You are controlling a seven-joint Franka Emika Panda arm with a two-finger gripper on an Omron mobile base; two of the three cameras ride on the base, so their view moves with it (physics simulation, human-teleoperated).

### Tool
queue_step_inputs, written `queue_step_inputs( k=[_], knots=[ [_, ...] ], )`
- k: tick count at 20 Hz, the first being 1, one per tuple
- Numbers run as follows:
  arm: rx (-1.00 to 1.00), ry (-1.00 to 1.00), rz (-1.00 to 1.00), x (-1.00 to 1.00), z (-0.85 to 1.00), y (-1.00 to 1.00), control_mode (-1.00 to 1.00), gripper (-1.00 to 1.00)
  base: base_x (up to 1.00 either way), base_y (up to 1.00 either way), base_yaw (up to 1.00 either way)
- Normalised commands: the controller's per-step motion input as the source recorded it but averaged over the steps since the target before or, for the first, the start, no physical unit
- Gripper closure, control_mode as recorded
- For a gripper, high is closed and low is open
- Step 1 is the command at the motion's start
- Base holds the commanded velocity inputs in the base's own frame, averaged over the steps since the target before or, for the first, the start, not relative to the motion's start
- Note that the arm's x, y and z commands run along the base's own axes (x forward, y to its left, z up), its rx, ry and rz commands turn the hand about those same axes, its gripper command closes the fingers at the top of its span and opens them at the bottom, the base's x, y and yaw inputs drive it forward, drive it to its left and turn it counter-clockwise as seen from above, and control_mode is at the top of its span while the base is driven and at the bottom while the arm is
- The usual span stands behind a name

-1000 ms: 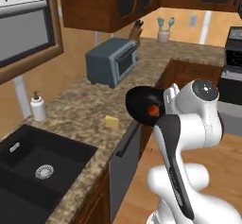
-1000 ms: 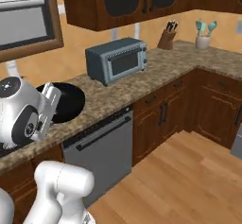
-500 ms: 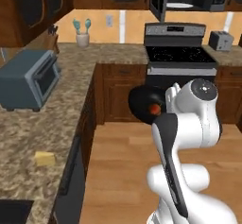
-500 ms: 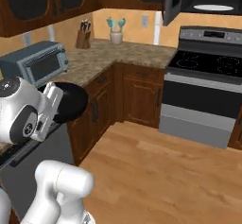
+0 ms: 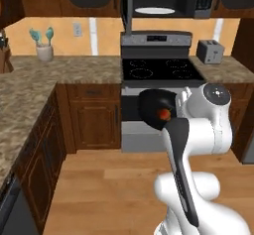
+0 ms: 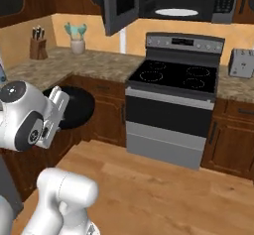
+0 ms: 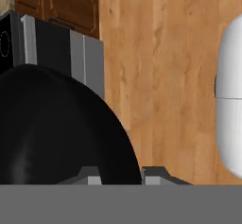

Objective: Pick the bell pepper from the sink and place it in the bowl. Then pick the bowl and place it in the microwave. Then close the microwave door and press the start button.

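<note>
Bowl being carried toward the open microwave

The gripper (image 7: 121, 175) is clamping the bowl (image 5: 155, 107) by its rim, tipped on edge, bell pepper (image 5: 163, 114) inside; stove (image 6: 173, 97), toaster (image 5: 209, 51) and microwave door (image 6: 119, 6) are sitting ahead.

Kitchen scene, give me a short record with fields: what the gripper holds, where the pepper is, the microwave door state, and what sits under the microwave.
gripper: shut on the rim of the bowl, fingers either side of it
bell pepper: inside the bowl
microwave: mounted above the stove
microwave door: swung open to the left
carry state: bowl held in the air in front of the stove
</note>
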Motion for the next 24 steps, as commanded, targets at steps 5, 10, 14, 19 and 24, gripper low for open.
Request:
queue_step_inputs(
  k=[5,10,14,19,24],
  knots=[
    [0.0,0.0,0.0,0.0,0.0,0.0,1.0,1.0,1.0,-0.95,-0.17],
    [0.0,0.0,0.0,0.0,0.0,0.0,1.0,1.0,1.0,-0.34,-0.19],
    [0.0,0.0,0.0,0.0,0.0,0.0,1.0,1.0,0.99,-0.05,-0.04],
    [0.0,0.0,0.0,0.0,0.0,0.0,1.0,1.0,1.0,0.0,-0.01],
    [0.0,0.0,0.0,0.0,0.0,0.0,1.0,1.0,0.79,0.0,-0.05]
  ],
)
